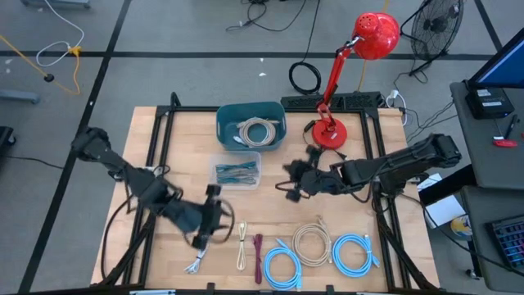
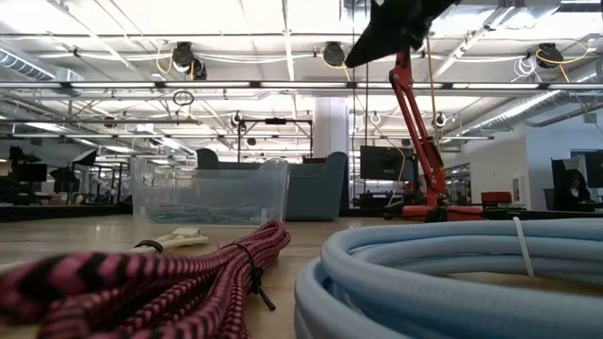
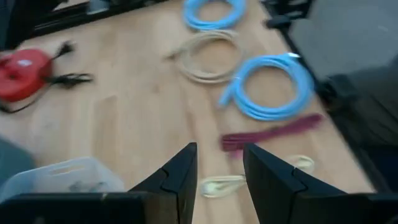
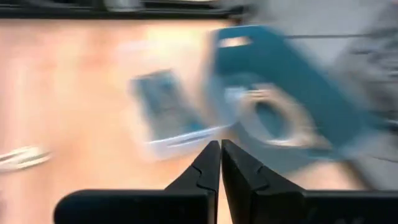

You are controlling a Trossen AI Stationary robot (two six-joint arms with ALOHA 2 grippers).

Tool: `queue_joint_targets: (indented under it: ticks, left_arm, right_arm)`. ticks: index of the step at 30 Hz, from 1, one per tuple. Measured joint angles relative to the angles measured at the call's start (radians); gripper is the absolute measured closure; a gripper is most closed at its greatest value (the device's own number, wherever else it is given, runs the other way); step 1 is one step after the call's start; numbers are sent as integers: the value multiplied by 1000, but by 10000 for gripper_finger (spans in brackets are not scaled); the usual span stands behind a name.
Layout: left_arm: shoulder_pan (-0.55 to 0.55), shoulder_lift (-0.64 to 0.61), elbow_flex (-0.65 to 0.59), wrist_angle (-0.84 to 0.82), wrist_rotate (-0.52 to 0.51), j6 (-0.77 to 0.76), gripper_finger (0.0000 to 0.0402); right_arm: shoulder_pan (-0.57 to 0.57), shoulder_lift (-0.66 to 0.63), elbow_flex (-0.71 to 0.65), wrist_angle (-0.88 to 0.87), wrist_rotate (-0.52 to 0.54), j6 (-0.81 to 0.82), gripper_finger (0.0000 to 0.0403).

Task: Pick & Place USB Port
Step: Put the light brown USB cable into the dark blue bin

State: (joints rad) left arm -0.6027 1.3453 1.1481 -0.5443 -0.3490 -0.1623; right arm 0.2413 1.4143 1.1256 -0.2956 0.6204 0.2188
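Note:
Several coiled cables lie in a row by the table's near edge: a cream one (image 1: 242, 246), a maroon one (image 1: 259, 258) (image 3: 273, 132), two blue coils (image 1: 282, 266) (image 1: 354, 252) and a beige coil (image 1: 311, 244). I cannot tell a USB port apart among them. My left gripper (image 1: 223, 217) (image 3: 219, 180) hangs open above the table, left of the cream cable, with nothing between its fingers. My right gripper (image 1: 289, 185) (image 4: 221, 165) is shut and empty, held above the table's middle, and points toward the clear box (image 1: 237, 170) and the teal bin (image 1: 250, 124).
The teal bin at the far side holds a coiled pale cable (image 1: 255, 131). The clear box (image 2: 209, 193) in front of it holds teal cables. A red desk lamp (image 1: 327, 131) stands at the far right. A small whitish cable (image 1: 196, 262) lies near the front left.

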Motion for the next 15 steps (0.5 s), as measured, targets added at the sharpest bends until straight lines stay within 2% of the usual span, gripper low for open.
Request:
queue_joint_targets:
  ticks: [4,9,11,15]
  left_arm:
    - [-101,14,-12,-48,-73,-60,268]
    - [-155,17,-21,-125,-167,-120,268]
    - [-160,16,-20,-138,-186,-158,268]
    - [-162,16,-20,-188,-207,-206,268]
  right_arm:
    - [7,0,-25,1,-256,126,394]
    - [85,0,-27,-41,-454,297,394]
    - [126,0,-27,-57,-496,373,394]
    - [209,5,-27,-143,-494,515,394]
